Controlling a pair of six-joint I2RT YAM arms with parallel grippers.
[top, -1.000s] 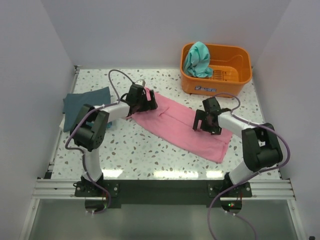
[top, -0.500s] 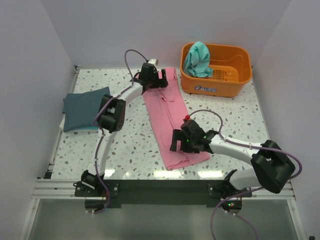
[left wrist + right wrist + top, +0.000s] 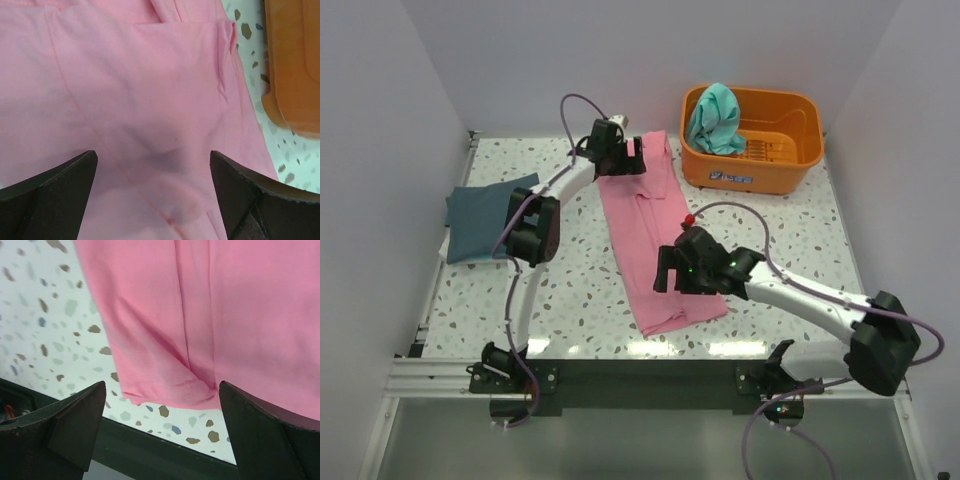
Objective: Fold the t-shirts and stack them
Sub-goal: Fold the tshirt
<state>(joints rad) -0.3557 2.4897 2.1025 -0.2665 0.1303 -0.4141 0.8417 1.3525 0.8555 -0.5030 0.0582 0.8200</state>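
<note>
Two robot arms work over a speckled bench (image 3: 790, 230) where a pink t-shirt (image 3: 645, 235) lies flat as a long, narrow strip, running from the far middle of the surface toward the near edge and drifting slightly right as it nears. The left tool (image 3: 636, 158) hangs above the strip's far end, fingers spread wide and gripping nothing; its wrist camera looks down between the dark fingertips (image 3: 50, 192) at smooth pink cloth (image 3: 150, 100) crossed by a seam, with the tool (image 3: 152, 175) clear of the fabric and the wall of an orange basket (image 3: 295, 65) just beside the shirt's right edge. The right tool (image 3: 665, 272) hovers over the strip's near half, likewise spread wide and empty; from its wrist the tool (image 3: 162, 410) frames the shirt's near end (image 3: 240, 315), where a lengthwise crease meets the hem close to the bench's dark near rim. A dark slate t-shirt (image 3: 490, 215) sits folded at the left side of the bench, well apart from the pink one. A teal t-shirt (image 3: 715, 118) is bunched in the left end of the orange basket (image 3: 775, 172), which stands at the far right, spilling up over its rim.
</note>
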